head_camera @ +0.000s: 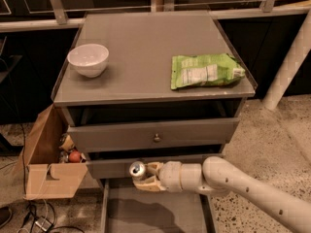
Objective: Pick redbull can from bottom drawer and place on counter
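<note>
Silver and slim, the redbull can (137, 169) sits clamped in the gripper (142, 176), its pull-tab top tilted toward the camera. The tan fingers (147, 185) close on the can's body from the right, where the pale arm reaches in. Can and gripper hang above the pulled-out bottom drawer (155, 211), just in front of the middle drawer's face. Up on the counter (141, 38) stand a white bowl (88, 59) and a green snack bag (204, 71).

Lift redbull can (137, 169), perhaps hidden in claw (144, 177)
</note>
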